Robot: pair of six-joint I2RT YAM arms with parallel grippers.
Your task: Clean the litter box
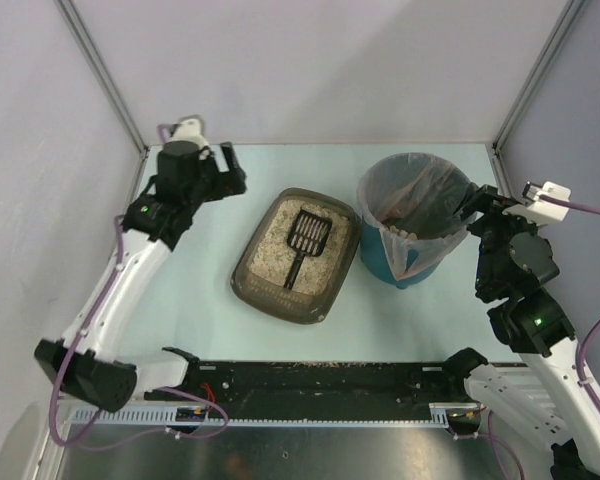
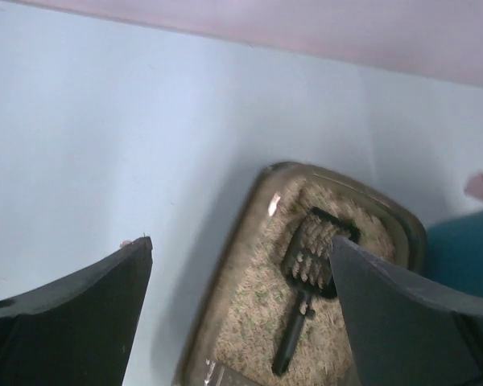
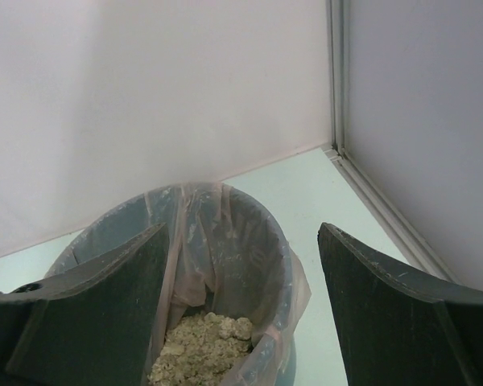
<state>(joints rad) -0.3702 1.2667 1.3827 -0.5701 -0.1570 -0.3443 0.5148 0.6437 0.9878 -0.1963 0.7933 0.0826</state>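
I had the left arm (image 1: 130, 280) reaching forward from its base at the near left, its white link sloping up to a dark wrist that bent inward. Its jaws stood wide apart and empty, and in the wrist view the two dark fingers (image 2: 72, 314) sat at the lower corners with a broad gap between them. The right arm (image 1: 535, 320) stood more upright, its wrist tipped forward and inward. Its jaws gaped wide too, empty, with the fingers (image 3: 402, 314) well apart.

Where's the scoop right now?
In the top view, the scoop lies inside the litter box mid-frame, its handle pointing toward the arm bases, just left of the teal bin.
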